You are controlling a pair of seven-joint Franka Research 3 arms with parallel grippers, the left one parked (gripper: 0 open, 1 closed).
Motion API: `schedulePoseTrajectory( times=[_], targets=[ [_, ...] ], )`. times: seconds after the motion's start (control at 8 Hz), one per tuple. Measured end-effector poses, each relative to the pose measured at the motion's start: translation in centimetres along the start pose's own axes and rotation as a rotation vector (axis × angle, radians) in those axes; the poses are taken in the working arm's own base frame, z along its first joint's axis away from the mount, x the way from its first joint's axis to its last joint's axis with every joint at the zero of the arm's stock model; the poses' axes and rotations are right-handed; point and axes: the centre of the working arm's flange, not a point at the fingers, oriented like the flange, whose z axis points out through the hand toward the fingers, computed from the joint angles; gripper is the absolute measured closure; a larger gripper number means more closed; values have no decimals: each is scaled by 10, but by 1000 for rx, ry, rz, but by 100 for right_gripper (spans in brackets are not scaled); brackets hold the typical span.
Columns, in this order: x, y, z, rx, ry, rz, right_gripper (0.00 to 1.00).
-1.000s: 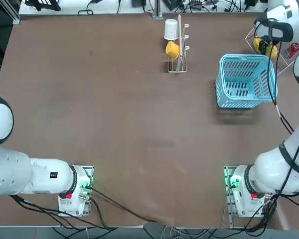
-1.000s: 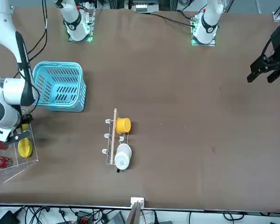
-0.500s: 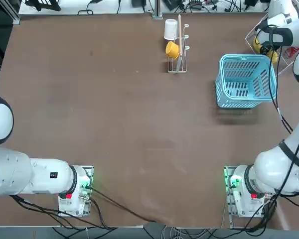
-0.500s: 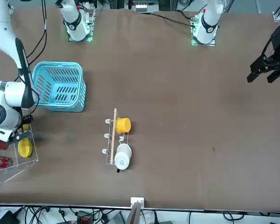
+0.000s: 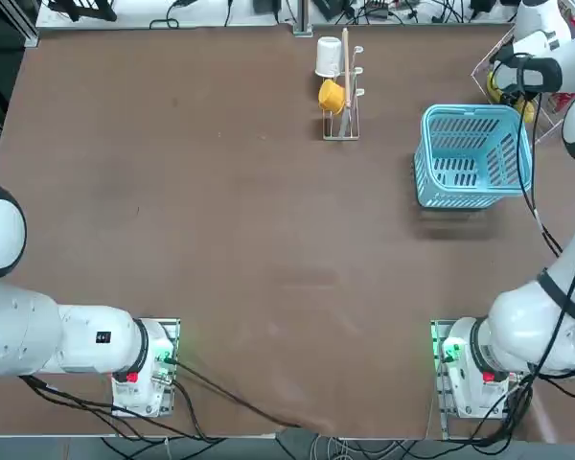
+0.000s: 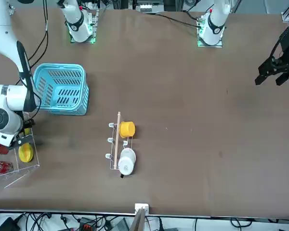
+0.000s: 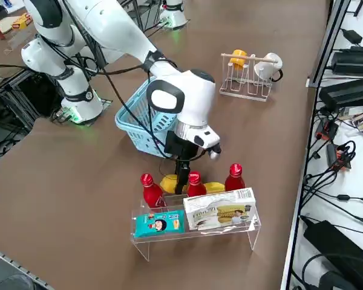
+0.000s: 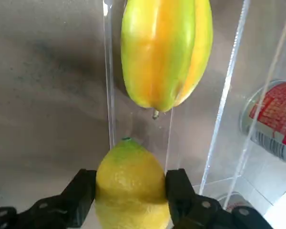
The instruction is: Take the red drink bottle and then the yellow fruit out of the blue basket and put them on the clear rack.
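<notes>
surface: brown table [image 5: 220, 211] | far edge: tangled cables [image 6: 86, 224] | side: black equipment [image 7: 351, 90]

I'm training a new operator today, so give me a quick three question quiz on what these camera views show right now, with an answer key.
1. True or false: the right gripper is shut on the yellow fruit.
2. Which is empty? A. the blue basket B. the clear rack C. the peg stand
3. How many red-capped bottles stand at the clear rack in the right side view?

Key:
1. True. The wrist view shows a finger against each side of the fruit, at the rack.
2. A. Nothing shows inside the basket; the peg stand carries two cups.
3. Three.
</notes>
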Motion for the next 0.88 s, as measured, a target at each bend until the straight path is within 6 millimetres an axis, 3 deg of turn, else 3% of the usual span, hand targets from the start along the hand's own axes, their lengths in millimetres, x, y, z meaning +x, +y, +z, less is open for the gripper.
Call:
schedulePoseTrajectory(
  times=[0.88],
  targets=[
    [1,-1,8,-30,-20,-34,17]
  ],
)
